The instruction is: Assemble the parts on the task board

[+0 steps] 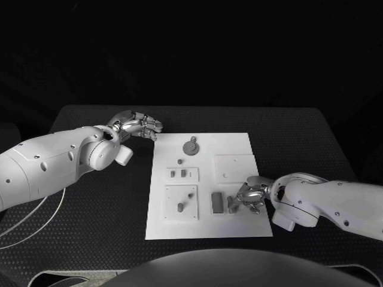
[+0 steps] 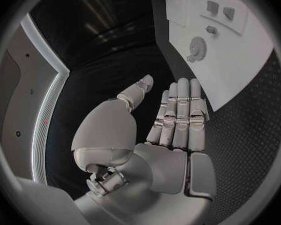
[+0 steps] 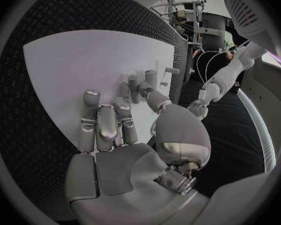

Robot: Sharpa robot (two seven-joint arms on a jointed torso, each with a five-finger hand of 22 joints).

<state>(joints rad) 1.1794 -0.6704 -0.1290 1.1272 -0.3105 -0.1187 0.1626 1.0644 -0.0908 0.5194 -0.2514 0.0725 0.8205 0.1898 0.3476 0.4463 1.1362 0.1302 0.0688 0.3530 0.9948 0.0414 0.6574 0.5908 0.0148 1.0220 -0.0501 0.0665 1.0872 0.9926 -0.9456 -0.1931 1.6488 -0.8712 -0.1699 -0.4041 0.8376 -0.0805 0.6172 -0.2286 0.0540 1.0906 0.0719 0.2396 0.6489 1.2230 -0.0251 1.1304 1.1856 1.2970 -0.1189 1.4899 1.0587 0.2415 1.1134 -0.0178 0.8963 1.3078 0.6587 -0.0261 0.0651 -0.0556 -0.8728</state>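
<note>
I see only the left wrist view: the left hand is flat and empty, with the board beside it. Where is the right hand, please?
Observer: In the head view the right hand is over the near right part of the task board, fingers bent down toward it.
Operator: Does it hold a part?
Observer: I cannot tell. Its fingertips are next to a dark bar-shaped part lying on the board.
Operator: And where is my left hand, seen from above?
Observer: The left hand hangs over the black table, just off the board's far left corner.
</note>
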